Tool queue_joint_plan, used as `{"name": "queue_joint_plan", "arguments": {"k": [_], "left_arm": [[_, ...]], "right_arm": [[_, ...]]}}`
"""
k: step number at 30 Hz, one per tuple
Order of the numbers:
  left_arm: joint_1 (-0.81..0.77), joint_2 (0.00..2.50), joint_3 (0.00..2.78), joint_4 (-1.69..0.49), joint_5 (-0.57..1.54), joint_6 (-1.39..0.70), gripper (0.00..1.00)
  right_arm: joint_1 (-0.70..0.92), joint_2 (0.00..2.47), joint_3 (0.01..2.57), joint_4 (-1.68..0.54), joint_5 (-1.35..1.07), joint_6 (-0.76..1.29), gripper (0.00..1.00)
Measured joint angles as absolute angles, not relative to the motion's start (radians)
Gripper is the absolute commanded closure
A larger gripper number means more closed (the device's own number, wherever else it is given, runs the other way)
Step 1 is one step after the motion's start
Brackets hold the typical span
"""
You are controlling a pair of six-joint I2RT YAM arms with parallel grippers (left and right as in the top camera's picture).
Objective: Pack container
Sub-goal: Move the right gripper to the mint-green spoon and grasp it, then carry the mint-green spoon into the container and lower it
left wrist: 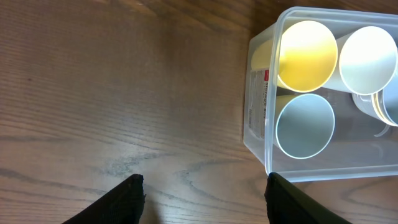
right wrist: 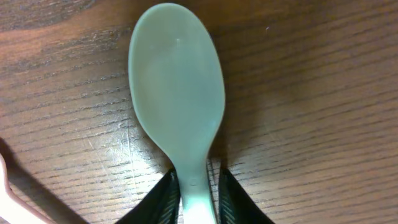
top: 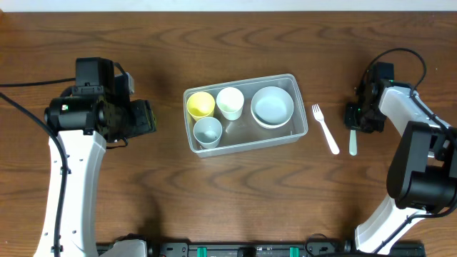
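Note:
The clear container stands mid-table and holds a yellow cup, a white cup, a pale blue cup and a white bowl. A pale green spoon lies on the table to its right. My right gripper is down at the table with its fingers closing round the spoon's neck. My left gripper is open and empty over bare wood, left of the container's corner.
A white plastic fork lies between the container and the spoon; its edge shows at the lower left of the right wrist view. The brown wooden table runs on all around.

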State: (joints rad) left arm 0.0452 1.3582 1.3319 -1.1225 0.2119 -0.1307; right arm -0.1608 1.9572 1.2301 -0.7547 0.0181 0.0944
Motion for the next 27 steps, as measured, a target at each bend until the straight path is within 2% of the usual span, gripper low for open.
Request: {"name": "queue_joint_plan", "arguments": {"k": [4,8,17,22,27], "left_arm": [[0.045,1.358,1.332,-1.122,0.212,-0.131,0.37],[0.045,1.358,1.332,-1.123,0.212,-0.131,0.37],[0.045,1.358,1.332,-1.122,0.212,-0.131,0.37],[0.045,1.358,1.332,-1.121,0.212,-0.131,0.37],[0.045,1.358,1.332,-1.118,0.212,-0.131,0.37]], "right_arm": [[-0.161,1.957,1.23,-0.754,0.019,0.095,0.88],[-0.161,1.957,1.233,-0.755,0.018,0.096,0.99],[-0.155,1.941,1.356,-0.9,-0.017,0.08,0.97],[-0.095,1.797,1.514,-0.976,-0.094,-0.064,0.99],[0.092,1.622,1.581,-1.01,-0.162,-0.272,0.99]]}}
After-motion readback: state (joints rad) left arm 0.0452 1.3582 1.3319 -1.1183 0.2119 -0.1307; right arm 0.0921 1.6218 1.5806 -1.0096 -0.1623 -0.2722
